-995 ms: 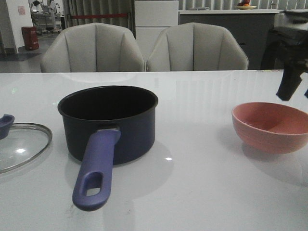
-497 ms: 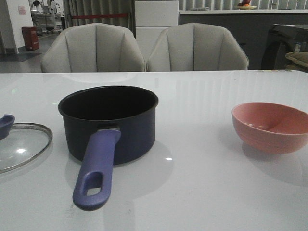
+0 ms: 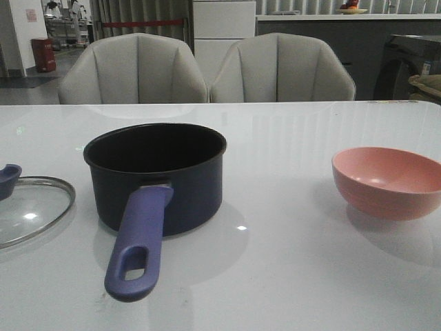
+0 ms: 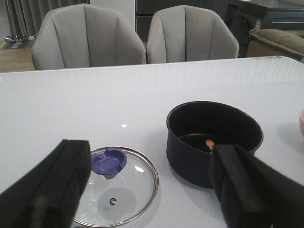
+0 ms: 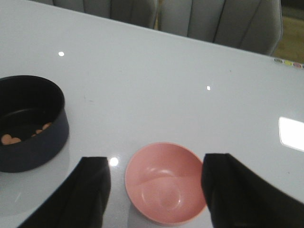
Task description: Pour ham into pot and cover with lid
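Left pincer (image 4: 152, 190) spread wide, empty, raised above table (image 3: 289, 276), looking down over lid (image 4: 115, 186) and pot (image 4: 213, 142). Right pincer (image 5: 154, 199) spread, empty, poised above pink bowl (image 5: 165, 183). Ham (image 5: 10, 139) slices inside pot. Lid flat on table just beside pot

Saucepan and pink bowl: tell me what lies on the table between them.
Nothing. In the front view only bare white tabletop separates the saucepan from the pink bowl. The right wrist view shows the same bare stretch.
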`<state>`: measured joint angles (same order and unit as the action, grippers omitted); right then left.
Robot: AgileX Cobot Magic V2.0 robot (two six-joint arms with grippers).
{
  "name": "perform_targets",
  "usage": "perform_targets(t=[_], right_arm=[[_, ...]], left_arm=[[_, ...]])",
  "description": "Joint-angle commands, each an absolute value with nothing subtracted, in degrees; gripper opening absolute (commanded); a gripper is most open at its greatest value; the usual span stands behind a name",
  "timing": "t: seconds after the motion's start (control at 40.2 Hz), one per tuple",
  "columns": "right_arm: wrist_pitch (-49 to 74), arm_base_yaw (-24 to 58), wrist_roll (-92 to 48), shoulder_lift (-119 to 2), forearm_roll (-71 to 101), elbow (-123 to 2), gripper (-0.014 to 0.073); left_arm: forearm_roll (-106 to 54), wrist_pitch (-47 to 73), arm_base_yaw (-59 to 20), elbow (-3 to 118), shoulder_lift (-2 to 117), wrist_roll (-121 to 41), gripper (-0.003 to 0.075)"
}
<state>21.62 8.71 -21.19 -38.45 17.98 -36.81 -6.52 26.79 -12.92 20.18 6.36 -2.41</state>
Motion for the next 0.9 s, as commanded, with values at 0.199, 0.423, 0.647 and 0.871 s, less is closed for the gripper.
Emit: perform_targets(t=[0.199,0.423,0.647,0.871], right_arm=[[-0.9,13.3,-21.7,-20.6,18.9,-19.9,0.0519],[-1.0,13.3,-21.7,-12.1,18.9,-11.6,0.051],[2.5,13.3,-21.7,-10.9,18.9,-11.4,0.016],[2.5,13.3,-21.7,-10.9,18.9,-11.4,0.0151]], left_arm=[[-6.8,22.4,-13.4,21.9,7.0,-2.4,0.0564],[-6.8,22.4,-13.4,21.9,7.0,-2.4,0.0564],[-6.8,22.4,-13.4,21.9,7.0,-2.4,0.0564],[-6.8,22.4,-13.4,21.9,7.0,-2.4,0.0564]])
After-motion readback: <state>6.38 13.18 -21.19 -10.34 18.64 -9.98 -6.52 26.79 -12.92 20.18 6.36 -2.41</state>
